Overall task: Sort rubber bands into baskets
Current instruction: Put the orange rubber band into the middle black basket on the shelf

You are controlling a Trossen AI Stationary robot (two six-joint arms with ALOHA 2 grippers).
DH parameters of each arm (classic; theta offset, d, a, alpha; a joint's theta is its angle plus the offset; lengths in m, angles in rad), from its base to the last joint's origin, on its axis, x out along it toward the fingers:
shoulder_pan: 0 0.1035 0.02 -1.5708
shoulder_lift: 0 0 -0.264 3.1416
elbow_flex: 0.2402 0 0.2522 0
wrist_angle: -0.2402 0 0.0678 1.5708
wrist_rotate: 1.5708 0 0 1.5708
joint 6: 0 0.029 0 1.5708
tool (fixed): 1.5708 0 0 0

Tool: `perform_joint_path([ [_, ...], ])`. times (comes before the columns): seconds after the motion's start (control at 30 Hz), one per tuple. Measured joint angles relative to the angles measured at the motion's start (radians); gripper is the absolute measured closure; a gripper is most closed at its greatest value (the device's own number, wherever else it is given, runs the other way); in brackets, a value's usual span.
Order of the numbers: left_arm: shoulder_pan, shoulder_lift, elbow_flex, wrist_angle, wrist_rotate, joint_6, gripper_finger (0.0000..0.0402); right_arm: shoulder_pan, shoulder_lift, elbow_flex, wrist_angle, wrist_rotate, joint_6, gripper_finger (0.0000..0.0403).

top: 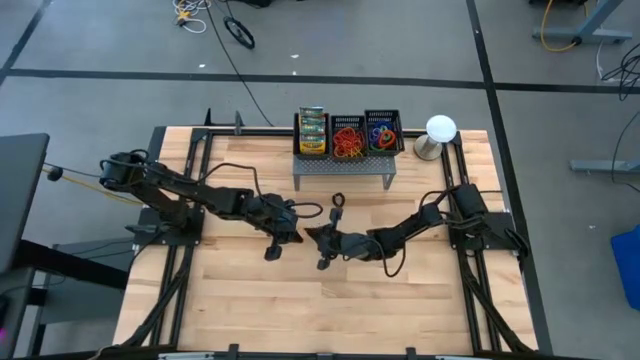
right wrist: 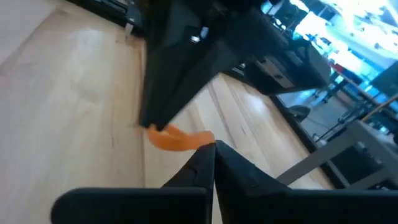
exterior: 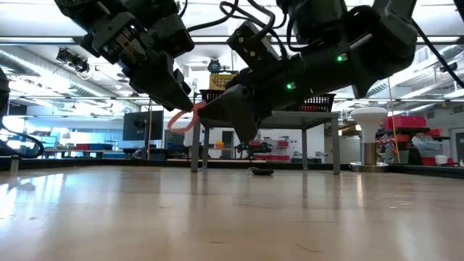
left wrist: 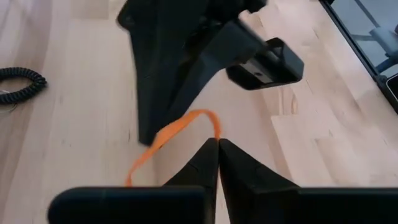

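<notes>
An orange rubber band (left wrist: 180, 124) is held between both grippers above the middle of the table. It also shows in the low view (exterior: 183, 117) and the right wrist view (right wrist: 177, 140). My left gripper (left wrist: 217, 143) and my right gripper (right wrist: 211, 146) are each shut on it, tip to tip (top: 308, 237). A black band (top: 338, 200) lies flat on the table before the stand. Three black mesh baskets stand on the grey stand (top: 342, 166): the left one (top: 312, 133) holds a crayon box, the middle one (top: 348, 136) orange and red bands, the right one (top: 384, 131) mixed colours. My left gripper pinches one end of the orange band's loop (left wrist: 214, 127) between its two fingertips, coming slanting down from the table's left. The band is lifted clear of the table and curves slackly across to the other gripper. My right gripper pinches the band's other end (right wrist: 200, 139) between its two fingertips, coming nearly level from the table's right. The band hangs clear of the table, bowed and not taut, with part of the loop drooping below the fingers (exterior: 177, 123).
A white round-topped object on a metal base (top: 440, 135) stands at the far right beside the stand. The stand's legs (exterior: 196, 148) rise behind the grippers. Bare wood lies toward the near edge (top: 320, 310).
</notes>
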Motion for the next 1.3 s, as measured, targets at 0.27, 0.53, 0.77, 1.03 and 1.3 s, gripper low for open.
perform_joint_path([
  [0.27, 0.002, -0.057, 0.000, -0.084, -0.111, -0.019, 0.0297, 0.024, -0.002, 0.000, 0.001, 0.110, -0.096, 0.0398],
  [0.53, 0.001, -0.192, 0.000, -0.206, -0.169, 0.011, 0.0220, 0.045, -0.065, -0.001, -0.067, 0.213, -0.131, 0.0401],
  [0.77, 0.002, -0.322, -0.094, -0.176, -0.252, 0.037, 0.0220, 0.077, -0.288, -0.001, -0.317, 0.394, -0.181, 0.0401],
  [1.03, 0.044, -0.417, -0.379, 0.241, -0.325, 0.054, 0.0267, 0.043, -0.688, -0.001, -0.590, 0.498, -0.140, 0.0402],
  [1.3, 0.164, -0.386, -0.609, 0.768, -0.453, 0.046, 0.0278, -0.159, -0.838, -0.001, -0.639, 0.457, -0.171, 0.0403],
])
